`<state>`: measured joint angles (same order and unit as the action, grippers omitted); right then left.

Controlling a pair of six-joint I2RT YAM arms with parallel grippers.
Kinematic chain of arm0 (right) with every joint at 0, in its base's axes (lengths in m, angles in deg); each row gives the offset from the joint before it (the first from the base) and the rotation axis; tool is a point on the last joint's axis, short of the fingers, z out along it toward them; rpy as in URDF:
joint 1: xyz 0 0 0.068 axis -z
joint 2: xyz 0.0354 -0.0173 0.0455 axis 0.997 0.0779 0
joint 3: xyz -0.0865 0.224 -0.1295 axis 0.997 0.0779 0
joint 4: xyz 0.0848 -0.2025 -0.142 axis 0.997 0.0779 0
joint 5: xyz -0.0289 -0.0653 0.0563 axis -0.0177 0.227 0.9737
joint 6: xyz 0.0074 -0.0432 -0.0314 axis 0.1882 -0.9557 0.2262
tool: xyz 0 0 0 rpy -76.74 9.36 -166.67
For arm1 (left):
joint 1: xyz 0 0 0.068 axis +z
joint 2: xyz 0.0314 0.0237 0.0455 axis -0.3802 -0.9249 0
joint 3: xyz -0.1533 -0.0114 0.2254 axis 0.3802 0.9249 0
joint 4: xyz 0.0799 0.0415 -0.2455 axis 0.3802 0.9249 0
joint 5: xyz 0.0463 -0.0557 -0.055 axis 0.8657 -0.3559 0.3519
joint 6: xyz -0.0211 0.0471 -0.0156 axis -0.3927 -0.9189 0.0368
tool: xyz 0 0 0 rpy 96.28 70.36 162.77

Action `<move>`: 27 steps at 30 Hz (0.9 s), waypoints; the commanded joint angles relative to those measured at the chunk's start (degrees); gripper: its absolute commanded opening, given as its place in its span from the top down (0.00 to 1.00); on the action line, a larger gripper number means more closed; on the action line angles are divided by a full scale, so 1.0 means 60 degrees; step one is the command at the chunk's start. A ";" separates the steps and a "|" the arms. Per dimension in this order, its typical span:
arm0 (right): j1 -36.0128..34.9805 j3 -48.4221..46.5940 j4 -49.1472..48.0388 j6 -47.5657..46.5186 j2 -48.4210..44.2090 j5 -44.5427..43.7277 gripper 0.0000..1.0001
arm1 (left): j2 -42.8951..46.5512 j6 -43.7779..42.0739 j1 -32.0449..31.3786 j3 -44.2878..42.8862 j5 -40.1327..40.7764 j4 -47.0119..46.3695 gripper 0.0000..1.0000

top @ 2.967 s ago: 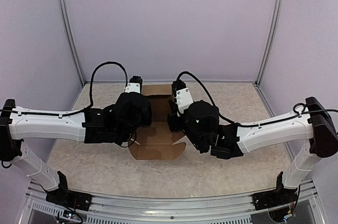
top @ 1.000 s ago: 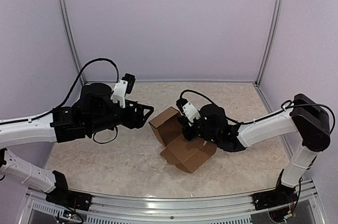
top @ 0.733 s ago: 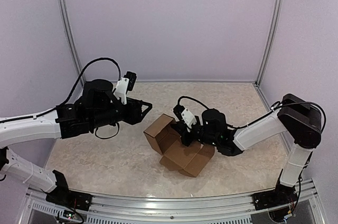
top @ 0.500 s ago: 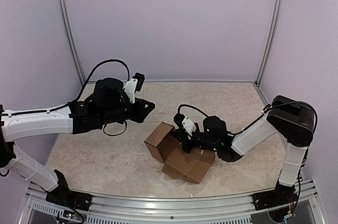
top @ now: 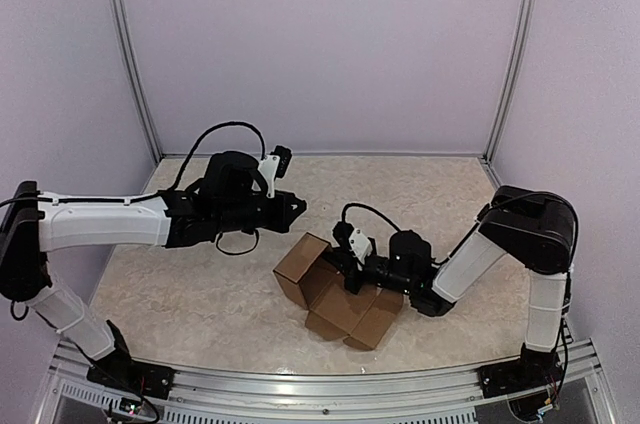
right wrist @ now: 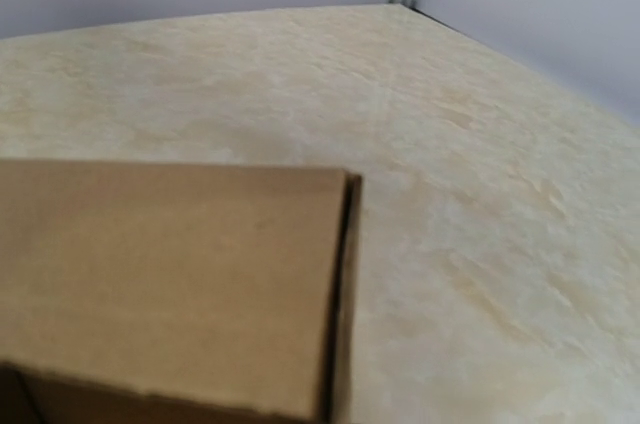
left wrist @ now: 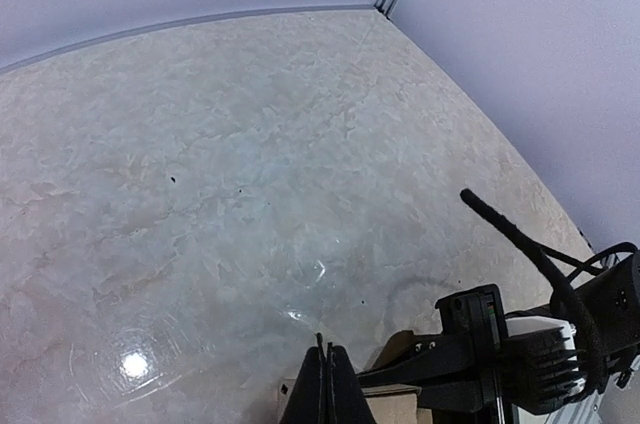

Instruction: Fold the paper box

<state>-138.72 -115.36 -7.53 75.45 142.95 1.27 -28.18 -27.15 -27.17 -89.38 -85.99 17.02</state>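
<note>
Paper box (top: 340, 306): lower centre of the top view, partly folded with panels raised, resting on the table (top: 200, 284). A brown panel fills the lower left of the right wrist view.
Right gripper (top: 352, 266): low, touching the box's middle wall. Whether it clamps the cardboard cannot be told.
Left gripper (top: 298, 206): up and left of the box, apart from it. Its fingers (left wrist: 325, 394) are pressed together, holding nothing.
</note>
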 commanded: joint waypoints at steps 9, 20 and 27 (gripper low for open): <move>0.0040 -0.0055 -0.1659 0.0357 0.1397 -0.1174 1.00 | -0.0555 0.0340 -0.0027 0.0149 -0.1017 -0.0077 1.00; 0.0033 -0.0167 -0.1956 0.0551 0.1955 -0.1119 1.00 | -0.1583 0.0249 -0.0228 -0.0107 -0.1068 0.0024 1.00; 0.0025 -0.0147 -0.2137 0.0552 0.2157 -0.0946 1.00 | -0.2058 0.0289 -0.0243 -0.0235 -0.1092 -0.0031 1.00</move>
<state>-138.72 -116.36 -18.37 79.03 153.22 -5.00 -38.89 -25.80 -28.33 -89.34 -91.87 16.40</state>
